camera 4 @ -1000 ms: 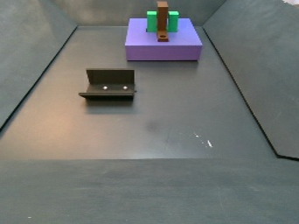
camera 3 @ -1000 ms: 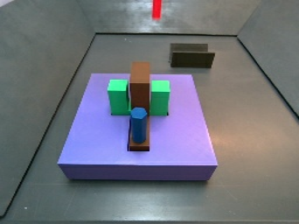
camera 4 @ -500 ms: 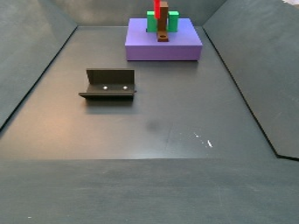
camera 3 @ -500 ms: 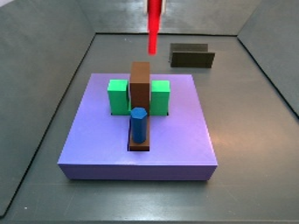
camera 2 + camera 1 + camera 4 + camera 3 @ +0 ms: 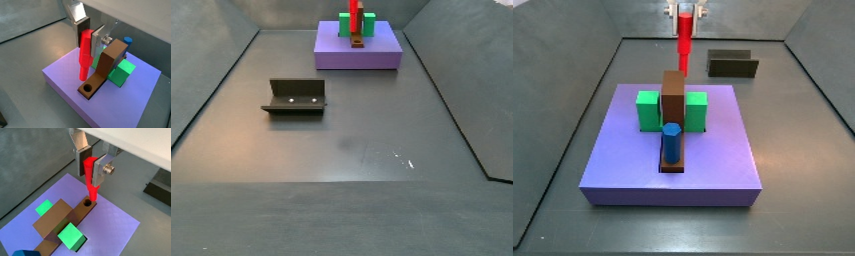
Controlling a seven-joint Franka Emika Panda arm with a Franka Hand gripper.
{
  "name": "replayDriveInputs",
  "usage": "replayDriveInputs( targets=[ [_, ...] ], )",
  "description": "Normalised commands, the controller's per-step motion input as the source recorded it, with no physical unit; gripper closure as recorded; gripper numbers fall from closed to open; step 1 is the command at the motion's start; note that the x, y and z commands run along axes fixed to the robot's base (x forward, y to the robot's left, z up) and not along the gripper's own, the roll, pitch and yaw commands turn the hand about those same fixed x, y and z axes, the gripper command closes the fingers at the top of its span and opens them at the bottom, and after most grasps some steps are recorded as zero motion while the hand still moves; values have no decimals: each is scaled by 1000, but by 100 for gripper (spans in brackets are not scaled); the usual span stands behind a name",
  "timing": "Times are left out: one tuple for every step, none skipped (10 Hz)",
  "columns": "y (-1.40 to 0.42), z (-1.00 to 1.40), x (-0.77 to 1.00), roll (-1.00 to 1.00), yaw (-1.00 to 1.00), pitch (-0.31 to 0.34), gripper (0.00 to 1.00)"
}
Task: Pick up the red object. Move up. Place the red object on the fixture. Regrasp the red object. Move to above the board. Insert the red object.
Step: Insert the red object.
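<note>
Over the last second my claw [image 5: 686,12] has come down into the upper middle of a side view, clamped on the top of the red peg [image 5: 684,45], which hangs upright. In a wrist view the peg's [image 5: 90,175] lower tip now sits just above the round hole [image 5: 87,203] at the end of the brown bar [image 5: 59,219] on the purple board [image 5: 113,230], so I judge the insertion is about to begin, with only the final descent left. The fixture [image 5: 294,96] stands bare at the left of a side view, well apart. The peg looks smooth, glossy and slim; the bar is a matte long block, flanked by green cubes [image 5: 121,73], with a blue peg [image 5: 671,142] upright near its other end.
</note>
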Motion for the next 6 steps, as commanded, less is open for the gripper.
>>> replayDriveInputs(
  targets=[
    [0,-329,-9,-131,0,-59,100],
    [0,-326,-46,-127,0,0,100],
    [0,-243,-134,-44,0,0,100],
    [0,-97,-94,0,0,0,100],
    [-14,-31,-80,0,0,0,100],
    [-46,-29,-100,0,0,0,100]
  ],
)
